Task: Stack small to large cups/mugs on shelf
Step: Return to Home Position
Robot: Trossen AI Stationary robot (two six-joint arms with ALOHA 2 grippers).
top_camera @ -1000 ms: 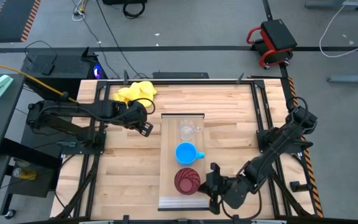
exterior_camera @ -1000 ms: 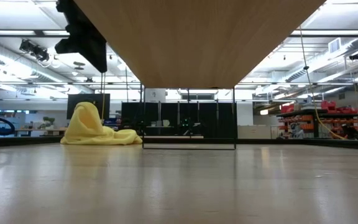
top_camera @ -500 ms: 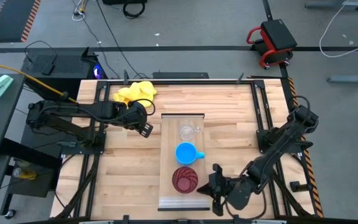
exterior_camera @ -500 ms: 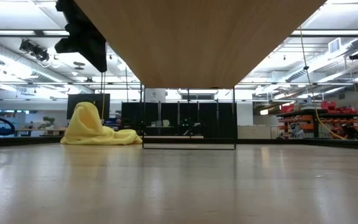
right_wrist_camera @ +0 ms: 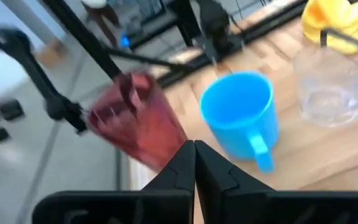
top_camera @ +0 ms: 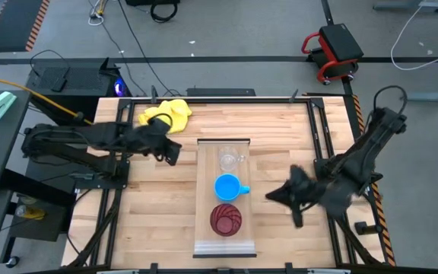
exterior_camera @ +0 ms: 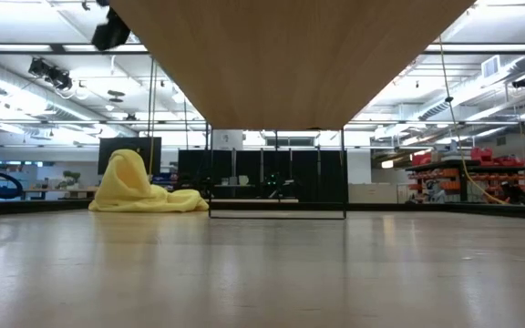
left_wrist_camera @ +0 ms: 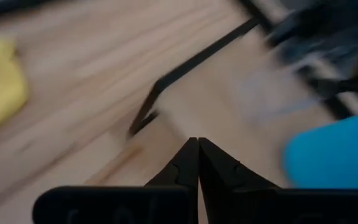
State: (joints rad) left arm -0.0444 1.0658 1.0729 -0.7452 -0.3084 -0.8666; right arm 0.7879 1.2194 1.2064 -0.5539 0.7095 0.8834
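- Shelf lying lengthwise from 12 to 6 o'clock over the middle of the tabletop, its near end close to the 6 o'clock edge.
- On it, three vessels in a row, upright and apart from one another:
  - clear glass cup at the 12 o'clock end
  - blue mug in the middle, handle toward 3 o'clock
  - red tumbler nearest 6 o'clock
- Left gripper off the shelf, at 9 o'clock of the clear glass cup; fingers pressed together, nothing between them.
- Right gripper off the shelf, at 3 o'clock of the blue mug, blurred from above; fingers pressed together, holding nothing.
- Yellow cloth bunched at 11 o'clock of the shelf, near the table's far edge.
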